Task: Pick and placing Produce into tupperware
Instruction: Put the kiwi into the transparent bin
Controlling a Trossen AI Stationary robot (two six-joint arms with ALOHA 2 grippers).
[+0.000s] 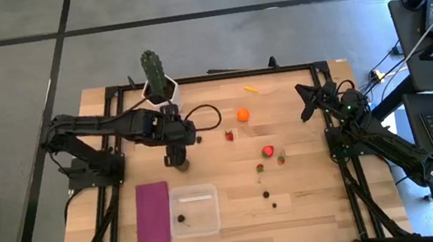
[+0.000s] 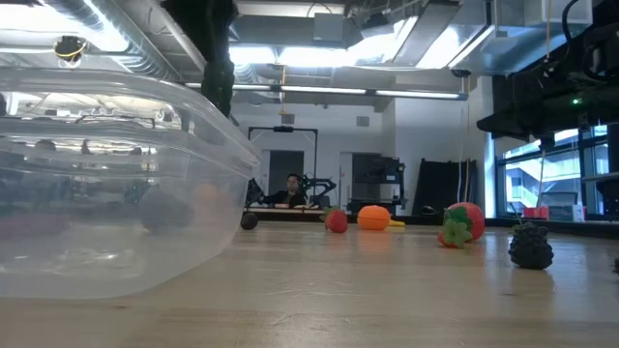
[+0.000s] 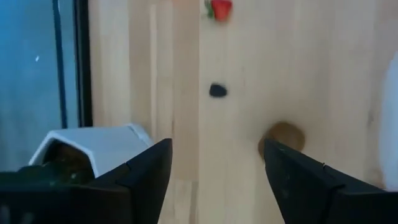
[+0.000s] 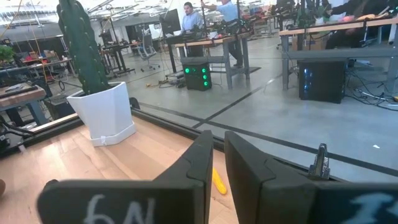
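High view: left tool [image 1: 178,159] open over the kiwi between cactus pot [image 1: 161,93] and tupperware [image 1: 194,211].

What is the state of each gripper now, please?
Left gripper: open, empty, above the kiwi.
Right gripper: shut, empty, at the table's far right.
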